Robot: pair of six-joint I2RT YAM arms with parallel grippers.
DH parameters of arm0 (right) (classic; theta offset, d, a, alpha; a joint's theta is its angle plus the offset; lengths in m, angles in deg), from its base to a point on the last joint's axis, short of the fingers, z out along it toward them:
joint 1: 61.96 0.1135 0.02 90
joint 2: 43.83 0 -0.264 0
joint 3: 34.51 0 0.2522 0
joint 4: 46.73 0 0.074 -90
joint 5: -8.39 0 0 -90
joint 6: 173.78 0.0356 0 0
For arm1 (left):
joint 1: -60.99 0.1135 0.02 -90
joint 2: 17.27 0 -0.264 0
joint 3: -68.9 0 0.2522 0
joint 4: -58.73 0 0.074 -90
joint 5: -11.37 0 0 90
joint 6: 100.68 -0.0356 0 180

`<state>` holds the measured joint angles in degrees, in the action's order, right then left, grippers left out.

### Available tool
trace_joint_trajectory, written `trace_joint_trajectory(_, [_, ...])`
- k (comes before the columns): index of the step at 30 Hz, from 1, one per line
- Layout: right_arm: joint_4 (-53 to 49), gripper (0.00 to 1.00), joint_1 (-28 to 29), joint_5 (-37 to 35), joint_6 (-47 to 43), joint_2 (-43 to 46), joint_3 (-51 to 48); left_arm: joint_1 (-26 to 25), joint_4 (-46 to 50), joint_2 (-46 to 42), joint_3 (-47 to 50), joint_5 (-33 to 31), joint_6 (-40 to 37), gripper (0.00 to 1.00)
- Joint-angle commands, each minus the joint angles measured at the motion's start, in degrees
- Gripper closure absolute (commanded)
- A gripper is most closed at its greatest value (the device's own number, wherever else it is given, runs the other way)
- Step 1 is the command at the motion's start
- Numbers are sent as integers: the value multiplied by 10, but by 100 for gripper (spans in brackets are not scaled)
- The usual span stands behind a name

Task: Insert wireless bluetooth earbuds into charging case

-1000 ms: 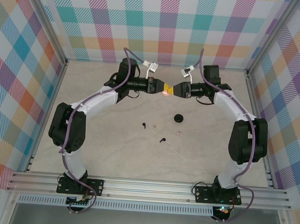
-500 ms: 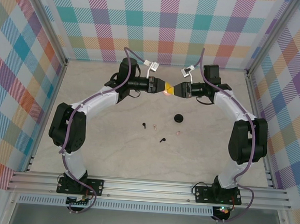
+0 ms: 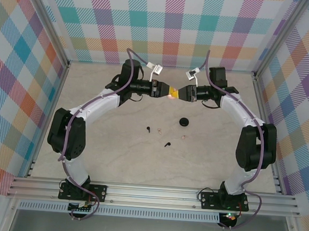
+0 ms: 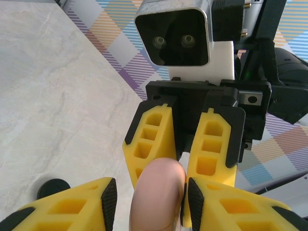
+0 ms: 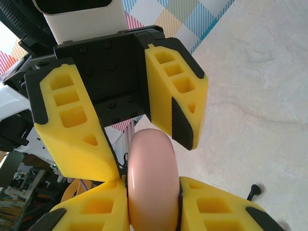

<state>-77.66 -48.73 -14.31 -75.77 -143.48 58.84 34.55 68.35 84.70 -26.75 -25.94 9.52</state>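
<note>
Right gripper (image 3: 177,93) pinching the pink case (image 5: 151,183) mid-air, my left gripper (image 3: 167,91) slack around it; earbuds (image 3: 167,145) lie on the table (image 3: 114,155), none seated yet.

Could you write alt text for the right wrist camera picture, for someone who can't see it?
A pink round case, seen edge-on, is clamped at the bottom of the picture by the yellow right claw. The yellow left claw faces it from above, open around the case's top edge. A tiny black earbud lies on the pale table.
</note>
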Motion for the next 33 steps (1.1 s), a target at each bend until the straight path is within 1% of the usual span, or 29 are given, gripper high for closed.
trace_joint_trajectory(1, [-2, 82, -3, 4, -25, 23, 5, 7, 50, -28, -5, 49, -35, 55])
trace_joint_trajectory(5, [-15, 82, -3, 10, -33, 21, 13, 10, 78, -34, -9, 68, -60, 49])
trace_joint_trajectory(8, [-20, 82, -3, 25, -35, 20, 20, 10, 101, -32, -16, 83, -76, 48])
trace_joint_trajectory(14, [-50, 82, 3, 40, -58, 18, 31, 10, 92, -26, -22, 87, -66, 48])
trace_joint_trajectory(19, [-67, 82, 7, 47, -70, 15, 38, 6, 56, -17, -21, 86, -38, 48])
trace_joint_trajectory(29, [-87, 82, 13, 53, -86, 13, 44, -5, 34, -7, -26, 77, -19, 51])
trace_joint_trajectory(33, [-87, 82, 14, 50, -86, 12, 46, -10, 30, -2, -26, 74, -15, 54])
